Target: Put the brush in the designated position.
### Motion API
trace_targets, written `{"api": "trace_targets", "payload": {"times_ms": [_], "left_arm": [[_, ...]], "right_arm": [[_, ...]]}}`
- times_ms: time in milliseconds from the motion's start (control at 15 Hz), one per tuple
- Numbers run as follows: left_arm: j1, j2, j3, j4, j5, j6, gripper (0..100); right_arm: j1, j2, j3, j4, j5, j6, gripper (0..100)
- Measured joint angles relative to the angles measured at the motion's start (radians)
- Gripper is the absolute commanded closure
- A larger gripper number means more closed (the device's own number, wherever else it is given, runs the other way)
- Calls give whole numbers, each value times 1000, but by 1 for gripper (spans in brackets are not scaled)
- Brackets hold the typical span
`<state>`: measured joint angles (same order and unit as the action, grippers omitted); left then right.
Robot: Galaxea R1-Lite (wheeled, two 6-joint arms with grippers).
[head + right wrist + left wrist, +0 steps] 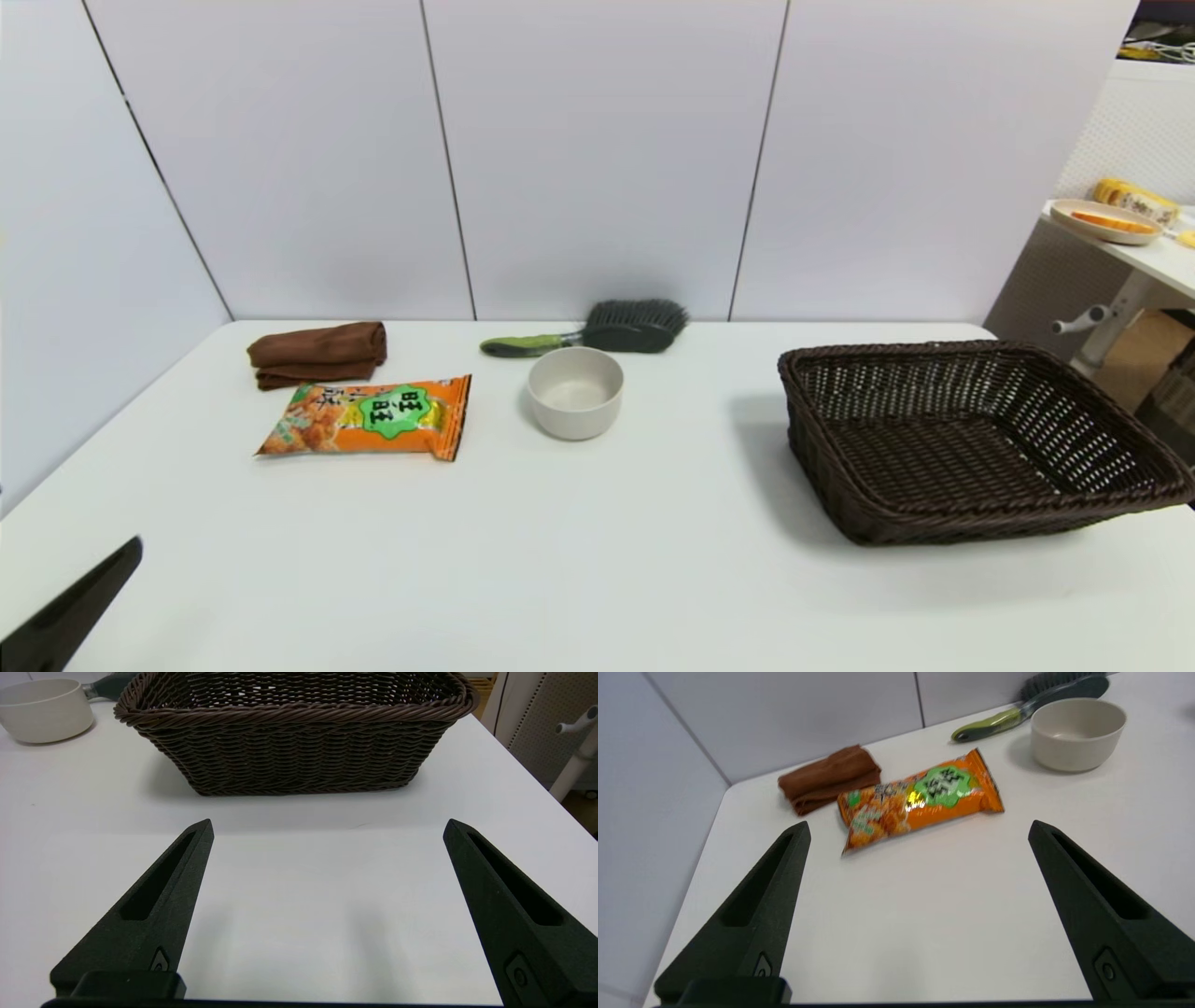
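The brush (597, 330) lies at the back of the white table, just behind the off-white bowl (575, 391), its olive-green handle pointing left and its grey bristles up toward the wall. In the left wrist view the brush (1017, 707) shows far off beyond the snack bag. My left gripper (920, 828) hovers open over the table's front left, well short of the brush; one finger (75, 607) shows in the head view. My right gripper (327, 826) is open over bare table in front of the basket, with nothing between its fingers. Bare white tabletop (597, 541) fills the front middle.
An orange snack bag (369, 417) and a folded brown cloth (317, 353) lie at the back left. A dark brown wicker basket (980, 523) stands at the right. A side table with a plate (1106, 222) is beyond the right edge. Wall panels close off the back.
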<state>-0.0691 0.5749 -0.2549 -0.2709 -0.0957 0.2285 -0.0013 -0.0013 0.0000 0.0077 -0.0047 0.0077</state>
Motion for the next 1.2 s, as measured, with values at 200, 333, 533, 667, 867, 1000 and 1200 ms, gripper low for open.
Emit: {"api": "trace_targets", "payload": {"times_ms": [200,333,533,667,867,1000,1200], "left_arm": [[49,-319,166,86,33,-79,0],[62,-463,220,209,48,-110,0],[68,-546,250,271,66,-156,0],[70,-566,252,270,90,-217,0],[70,-576,254,270,93,-229,0],[70,-578,255,270,93,-229,0],[70,-579,255,270,93,-229,0]], "right_arm": [[0,0,0,-1,0,0,0],[0,0,0,0,0,0,0],[0,0,0,0,0,0,0],[0,0,0,0,0,0,0],[0,0,0,0,0,0,0],[0,0,0,0,0,0,0],[0,0,0,0,0,0,0]]}}
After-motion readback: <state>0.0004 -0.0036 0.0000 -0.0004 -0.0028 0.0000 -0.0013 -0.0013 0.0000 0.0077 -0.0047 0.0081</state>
